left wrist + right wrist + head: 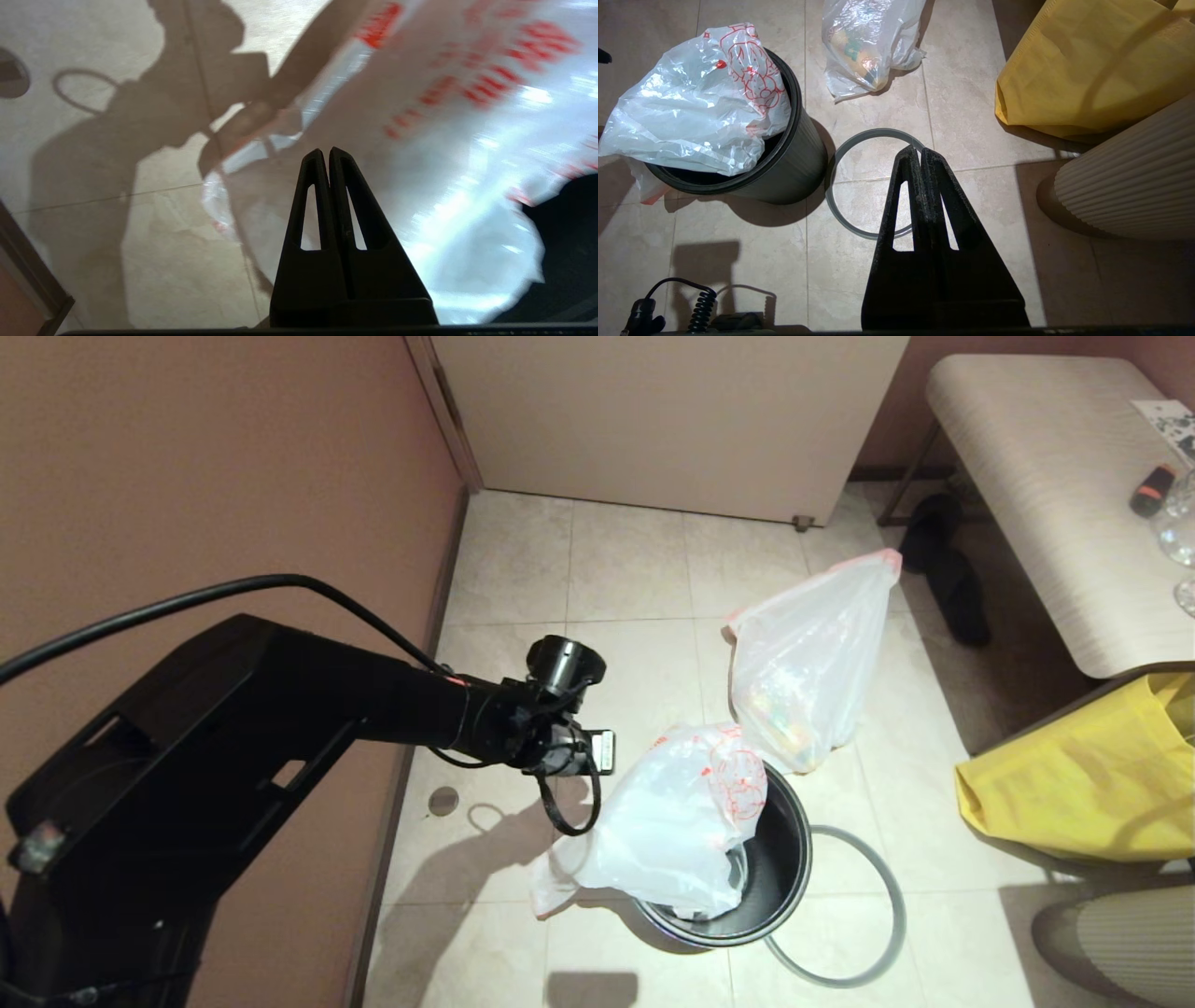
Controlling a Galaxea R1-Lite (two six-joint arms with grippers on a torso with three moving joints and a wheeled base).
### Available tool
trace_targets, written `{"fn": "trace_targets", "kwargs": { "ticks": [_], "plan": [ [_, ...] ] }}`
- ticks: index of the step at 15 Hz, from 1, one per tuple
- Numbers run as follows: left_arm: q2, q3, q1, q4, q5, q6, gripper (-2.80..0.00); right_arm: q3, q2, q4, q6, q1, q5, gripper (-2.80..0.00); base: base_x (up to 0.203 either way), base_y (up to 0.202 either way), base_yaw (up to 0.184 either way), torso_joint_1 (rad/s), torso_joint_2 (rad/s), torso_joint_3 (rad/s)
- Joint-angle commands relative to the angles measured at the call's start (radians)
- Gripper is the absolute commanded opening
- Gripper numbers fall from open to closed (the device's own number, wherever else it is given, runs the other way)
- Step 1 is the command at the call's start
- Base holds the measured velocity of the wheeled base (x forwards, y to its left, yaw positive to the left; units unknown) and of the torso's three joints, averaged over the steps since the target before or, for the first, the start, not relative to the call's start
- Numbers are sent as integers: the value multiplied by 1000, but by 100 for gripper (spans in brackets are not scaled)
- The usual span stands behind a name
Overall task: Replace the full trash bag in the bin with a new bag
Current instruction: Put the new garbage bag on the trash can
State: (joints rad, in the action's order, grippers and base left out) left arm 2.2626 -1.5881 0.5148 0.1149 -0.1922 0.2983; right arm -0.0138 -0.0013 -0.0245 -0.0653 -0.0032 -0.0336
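The new bag (667, 821) lies crumpled over the bin (775, 873), half inside and half spilling over the rim nearest the left gripper (325, 156), which hovers just beside it with jaws pressed together, empty. Thin and limp, it will probably slide and bunch; the red top edge looks the best place to pinch. The full bag (812, 663) sits on the floor behind, the hoop (878, 915) beside the bin. The right gripper (920, 154) hangs clenched above the hoop.

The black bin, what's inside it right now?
The new bag drapes over the bin, partly inside, partly hanging outside. Bare black wall shows beside it; the bottom is covered.
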Motion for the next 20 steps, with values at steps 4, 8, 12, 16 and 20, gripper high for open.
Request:
{"fn": "trace_targets", "kwargs": {
  "ticks": [4,8,12,16,20],
  "plan": [
    [163,-55,-103,-2,7,8,-280,0,1,0,0,0,0,-280,0,0,0,0,0,0],
    [150,-23,-107,-3,11,10,0,0,1,-1,0,0,0,-280,0,0,0,0,0,0],
    [94,122,-102,-18,66,12,0,0,1,0,-1,0,0,-280,0,0,0,0,0,0],
    [-47,448,-101,-189,101,4,0,0,1,0,-1,0,0,-280,0,0,0,0,0,0],
    [-88,803,-153,-622,104,-199,0,0,1,0,-1,0,0,-280,0,0,0,0,0,0]
  ]
}}
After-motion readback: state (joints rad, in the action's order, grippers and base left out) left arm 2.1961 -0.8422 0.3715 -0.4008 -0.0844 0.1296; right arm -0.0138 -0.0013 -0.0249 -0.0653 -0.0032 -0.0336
